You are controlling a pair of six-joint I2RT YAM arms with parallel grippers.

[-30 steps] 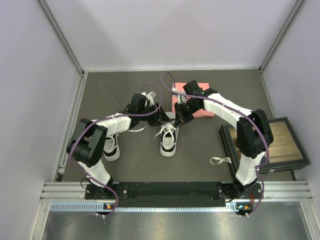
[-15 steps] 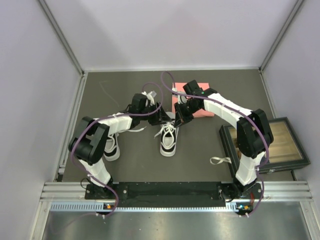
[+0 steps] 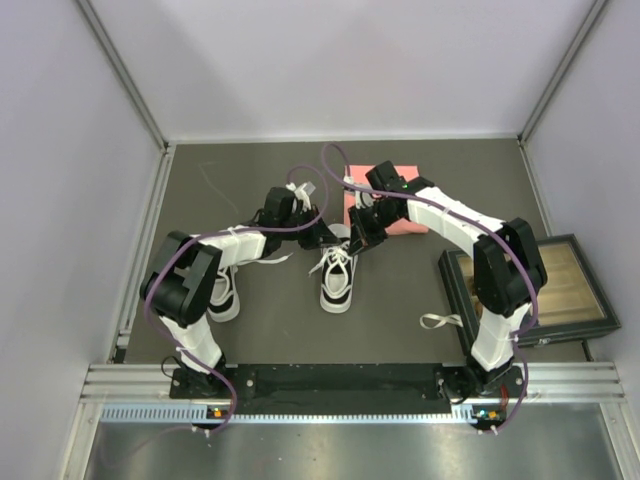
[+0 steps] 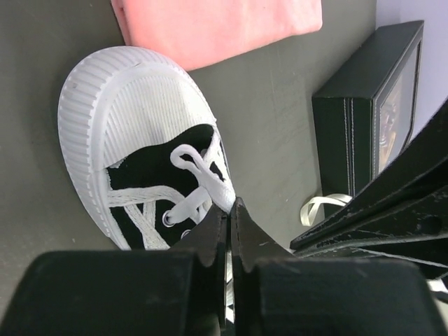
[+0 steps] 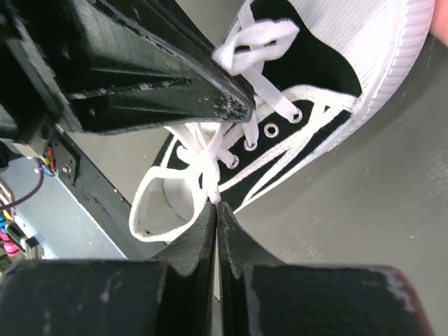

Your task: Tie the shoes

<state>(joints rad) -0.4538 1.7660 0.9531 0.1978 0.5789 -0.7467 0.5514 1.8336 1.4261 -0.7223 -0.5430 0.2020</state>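
One of the shoes (image 3: 338, 281) stands mid-table, toe cap (image 4: 129, 115) pointing away from the arm bases, its white laces (image 4: 199, 183) loosely crossed. The other shoe (image 3: 222, 291) lies to the left, partly under my left arm. My left gripper (image 3: 322, 236) hovers over the middle shoe's laces, and in the left wrist view its jaws (image 4: 230, 208) are shut on a lace strand. My right gripper (image 3: 355, 243) is just beside it, shut (image 5: 215, 206) on another lace (image 5: 210, 164) near the shoe's opening. The left gripper's body (image 5: 140, 70) fills the top left of the right wrist view.
A pink cloth (image 3: 387, 212) lies just beyond the shoe's toe. A black framed box (image 3: 530, 290) sits at the right edge, with a loose white strip (image 3: 436, 321) beside it. White walls enclose the dark mat on three sides.
The left gripper's jaws have shut on a lace strand; they stood open before. The right arm and both shoes have hardly moved.
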